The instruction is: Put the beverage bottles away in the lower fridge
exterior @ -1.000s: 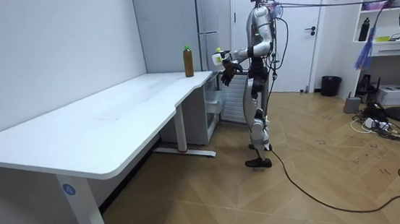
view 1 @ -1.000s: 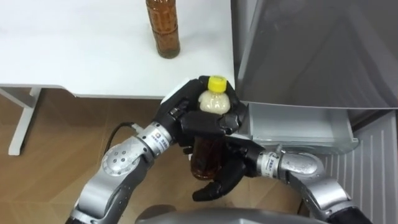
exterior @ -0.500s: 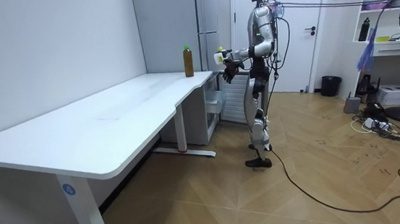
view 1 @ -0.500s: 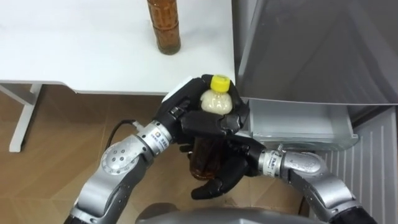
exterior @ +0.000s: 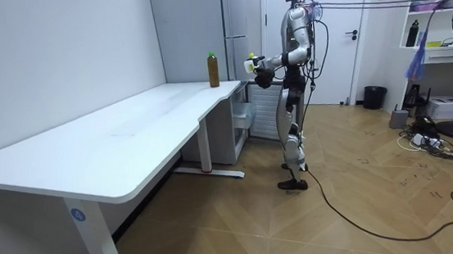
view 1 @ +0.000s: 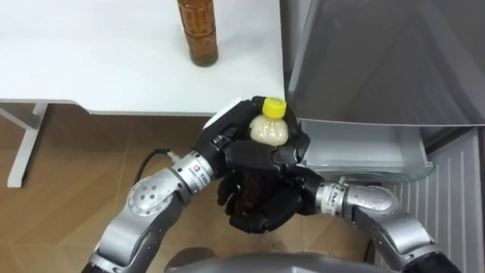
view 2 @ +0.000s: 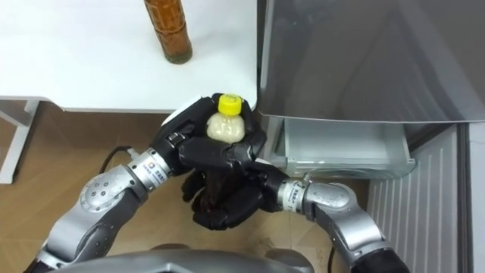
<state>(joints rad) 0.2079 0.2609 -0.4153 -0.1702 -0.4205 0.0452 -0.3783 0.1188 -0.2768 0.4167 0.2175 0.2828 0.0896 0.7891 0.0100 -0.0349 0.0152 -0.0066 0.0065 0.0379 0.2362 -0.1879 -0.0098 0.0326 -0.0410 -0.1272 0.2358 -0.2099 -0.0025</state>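
The left hand (view 1: 226, 145) is curled round the neck and shoulder of a bottle (view 1: 269, 129) with a yellow cap, gripping it from the side. The right hand (view 1: 265, 211) is wrapped round the lower body of the same bottle from below, its dark fingers closed about it and hiding most of the brown drink. The bottle is upright in both hands, clear of any surface, just out from the near edge of the table (view 1: 91, 61) at its right corner. Immediately to its right a pale open bin (view 1: 356, 148) juts from the front of the grey fridge (view 1: 379, 61). A second bottle (view 1: 198, 34) of brown drink stands upright on the table, farther in and near the right edge. In the room view the robot stands upright at the far end of the table beside the fridge, with both hands raised before its chest.
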